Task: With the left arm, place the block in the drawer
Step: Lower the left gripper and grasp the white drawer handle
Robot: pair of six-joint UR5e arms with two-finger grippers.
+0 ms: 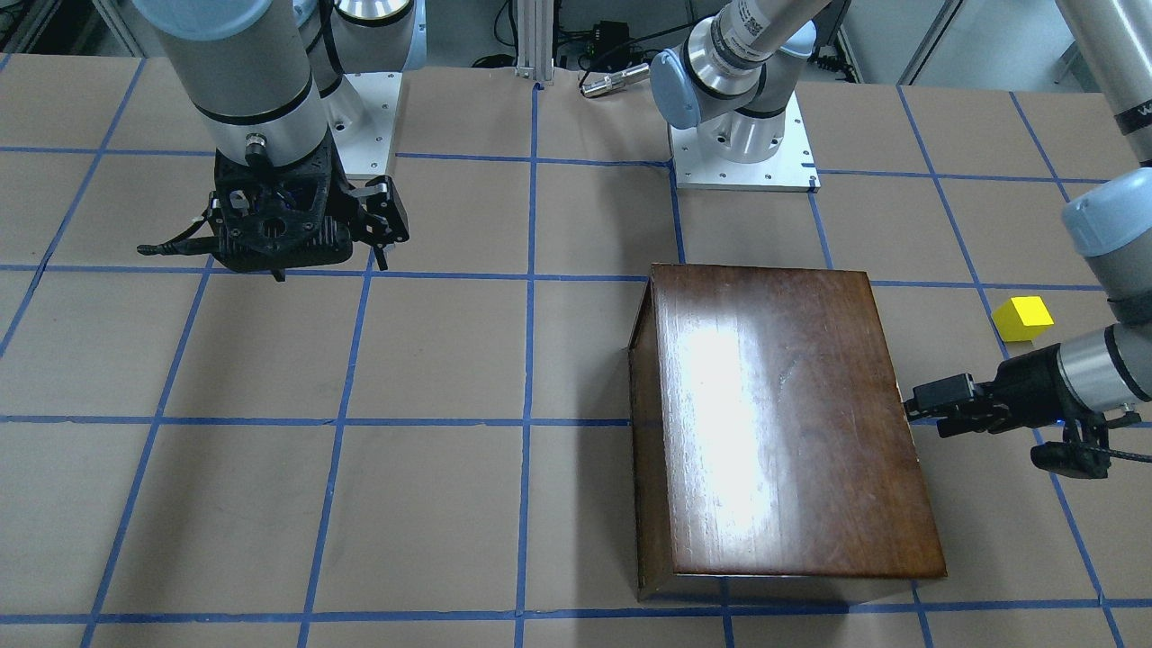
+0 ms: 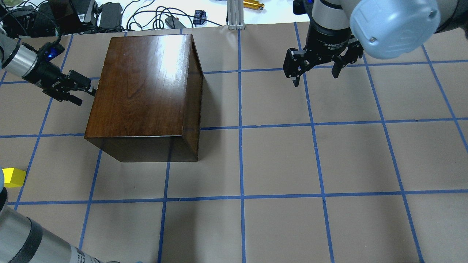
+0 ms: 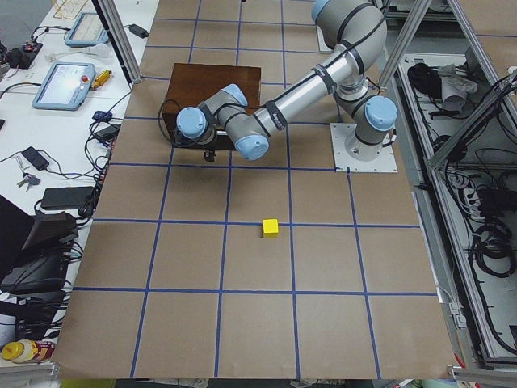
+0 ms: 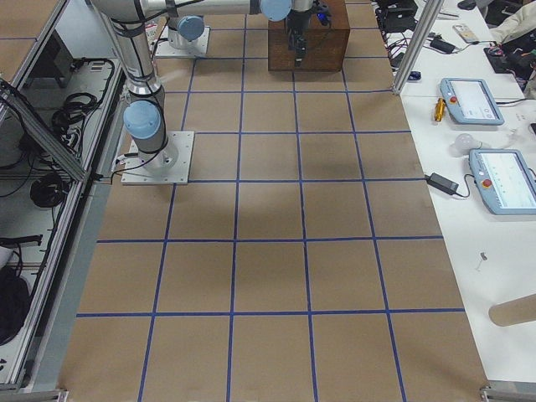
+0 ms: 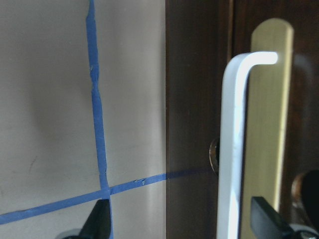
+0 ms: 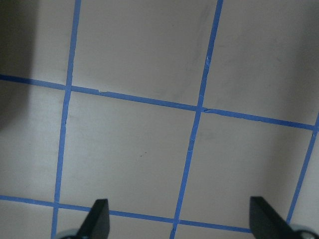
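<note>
The yellow block (image 1: 1022, 318) lies on the table apart from the box, and also shows in the overhead view (image 2: 14, 177) and the left side view (image 3: 271, 228). The dark-brown wooden box (image 2: 146, 84) stands with its drawer pushed in. The drawer's dark front panel (image 5: 199, 99) carries a pale bar handle (image 5: 234, 149) on a brass plate. My left gripper (image 5: 182, 224) is open right at this front, its fingers either side of the handle; it also shows in the overhead view (image 2: 87, 96) and the front-facing view (image 1: 913, 412). My right gripper (image 2: 314, 75) is open and empty, well off to the side.
The table is brown paper with a blue tape grid (image 6: 199, 109). The arm bases (image 1: 742, 153) stand at the robot's edge. Cables and devices (image 2: 109, 14) lie beyond the far edge.
</note>
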